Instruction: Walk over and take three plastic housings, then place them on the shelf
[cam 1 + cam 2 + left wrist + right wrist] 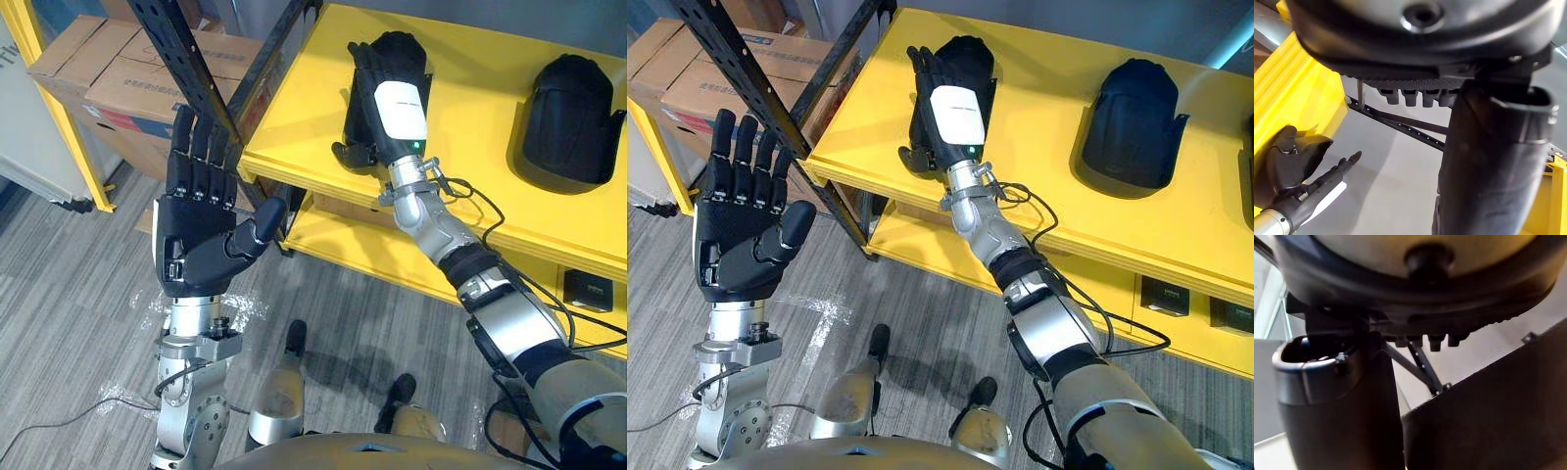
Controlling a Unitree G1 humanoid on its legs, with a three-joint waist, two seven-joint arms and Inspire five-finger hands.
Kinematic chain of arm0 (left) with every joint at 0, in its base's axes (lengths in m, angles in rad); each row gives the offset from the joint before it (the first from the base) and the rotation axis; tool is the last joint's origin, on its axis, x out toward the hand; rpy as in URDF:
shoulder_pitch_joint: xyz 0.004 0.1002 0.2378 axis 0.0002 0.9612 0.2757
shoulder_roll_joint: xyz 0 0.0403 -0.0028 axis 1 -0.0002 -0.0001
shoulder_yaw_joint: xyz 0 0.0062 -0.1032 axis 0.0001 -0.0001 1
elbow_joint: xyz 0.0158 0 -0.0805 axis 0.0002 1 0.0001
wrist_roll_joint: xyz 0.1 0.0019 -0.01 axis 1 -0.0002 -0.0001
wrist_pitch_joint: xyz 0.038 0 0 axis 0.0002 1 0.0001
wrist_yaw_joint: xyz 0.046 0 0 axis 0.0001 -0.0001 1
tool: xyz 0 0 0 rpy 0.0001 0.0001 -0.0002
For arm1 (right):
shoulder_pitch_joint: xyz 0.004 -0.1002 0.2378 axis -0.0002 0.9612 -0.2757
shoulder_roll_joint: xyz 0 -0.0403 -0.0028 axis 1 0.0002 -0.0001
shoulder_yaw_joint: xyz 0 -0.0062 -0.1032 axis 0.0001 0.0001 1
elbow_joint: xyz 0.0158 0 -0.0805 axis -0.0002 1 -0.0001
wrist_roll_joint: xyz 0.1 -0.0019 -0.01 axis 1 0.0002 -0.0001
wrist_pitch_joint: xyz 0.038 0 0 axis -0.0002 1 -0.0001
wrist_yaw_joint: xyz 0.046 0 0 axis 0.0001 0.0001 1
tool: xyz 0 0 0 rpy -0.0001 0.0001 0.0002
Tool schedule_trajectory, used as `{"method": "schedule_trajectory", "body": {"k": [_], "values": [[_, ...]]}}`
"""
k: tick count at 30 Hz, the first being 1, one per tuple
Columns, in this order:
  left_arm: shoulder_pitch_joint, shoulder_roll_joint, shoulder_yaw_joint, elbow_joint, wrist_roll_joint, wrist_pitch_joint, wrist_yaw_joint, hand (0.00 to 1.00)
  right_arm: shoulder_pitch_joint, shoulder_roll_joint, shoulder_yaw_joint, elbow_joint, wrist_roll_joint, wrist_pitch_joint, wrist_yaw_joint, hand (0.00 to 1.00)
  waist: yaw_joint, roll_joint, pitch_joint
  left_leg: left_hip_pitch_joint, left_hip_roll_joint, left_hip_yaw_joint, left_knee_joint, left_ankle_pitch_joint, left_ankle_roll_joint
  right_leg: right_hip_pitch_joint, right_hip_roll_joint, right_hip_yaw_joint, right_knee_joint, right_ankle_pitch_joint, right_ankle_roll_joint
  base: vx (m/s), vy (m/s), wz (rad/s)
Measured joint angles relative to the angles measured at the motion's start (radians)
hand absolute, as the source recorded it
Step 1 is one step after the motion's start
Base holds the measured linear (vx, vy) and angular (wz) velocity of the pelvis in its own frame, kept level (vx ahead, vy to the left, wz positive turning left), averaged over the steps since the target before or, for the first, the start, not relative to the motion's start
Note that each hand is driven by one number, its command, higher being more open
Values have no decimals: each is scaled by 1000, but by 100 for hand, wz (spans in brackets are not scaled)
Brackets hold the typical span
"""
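**Three housings on the shelf**

On the shelf's top board [470,147] sit three plastic housings, well apart: the left housing, the middle housing and the right housing [568,117]. The right hand [397,108] lies flat against the left one. The left hand [201,235] is held up before the shelf post [186,59]. Cardboard boxes [127,78] stand behind it. A small box [588,291] sits on the lower board [353,240].

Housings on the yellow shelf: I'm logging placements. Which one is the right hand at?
The left housing, nearest the corner of the yellow shelf: the right hand lies over it. The other housings stand apart to its right, untouched.
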Motion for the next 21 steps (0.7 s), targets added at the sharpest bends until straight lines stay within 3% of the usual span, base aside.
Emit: {"method": "schedule_trajectory", "body": {"k": [10,21], "values": [[-43,37,-72,89,0,2,12,100,-103,-34,9,70,-47,66,-29,100,18,9,5,-24,2,-16,1,2,1,-14,4,-6,1,6,8,-19,-19,4],[-46,37,-87,109,0,2,27,100,-120,-74,12,81,-71,58,-74,100,19,12,4,-18,5,-9,1,4,1,-13,6,-1,1,5,7,-2,-19,-1]]}}
